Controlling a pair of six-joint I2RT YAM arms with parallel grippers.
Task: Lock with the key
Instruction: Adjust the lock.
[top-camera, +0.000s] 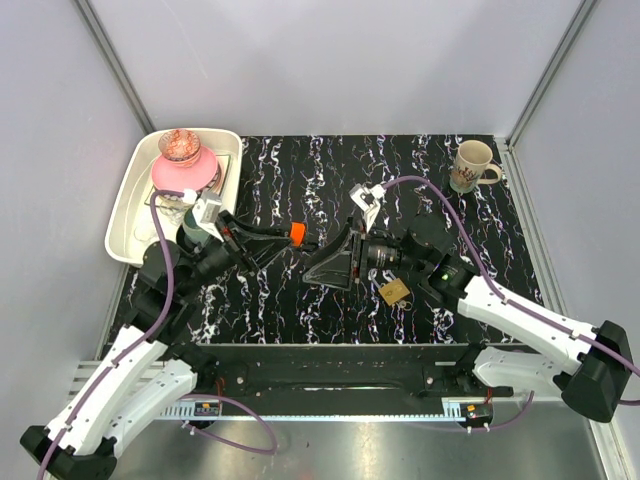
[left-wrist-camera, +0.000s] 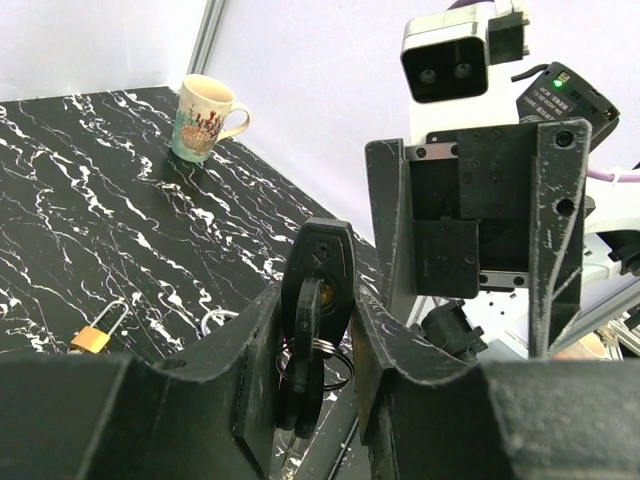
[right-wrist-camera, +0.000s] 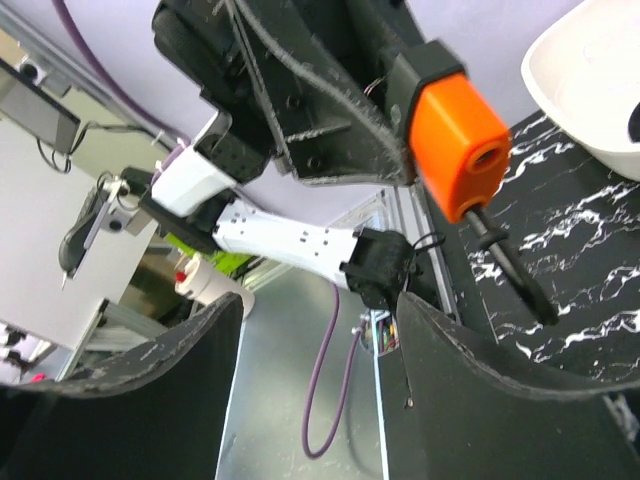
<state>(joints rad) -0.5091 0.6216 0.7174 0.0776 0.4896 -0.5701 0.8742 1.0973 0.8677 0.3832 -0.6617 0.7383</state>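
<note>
My left gripper (top-camera: 285, 236) is shut on the key (top-camera: 297, 233), held above the middle of the black marbled table. In the right wrist view the key's orange head (right-wrist-camera: 455, 150) sticks out of the left fingers, with a dark shaft (right-wrist-camera: 512, 268) pointing down and right. The left wrist view shows a dark flat piece (left-wrist-camera: 315, 300) and a metal ring (left-wrist-camera: 343, 368) clamped between my left fingers. My right gripper (top-camera: 325, 255) faces the key from the right, open and empty (right-wrist-camera: 320, 330). A brass padlock (top-camera: 393, 291) lies on the table under the right arm, also seen in the left wrist view (left-wrist-camera: 92, 338).
A white tray (top-camera: 128, 205) at the back left holds a pink object (top-camera: 183, 172) with a red-patterned bowl on top. A patterned mug (top-camera: 472, 165) stands at the back right. White walls close in the table on three sides.
</note>
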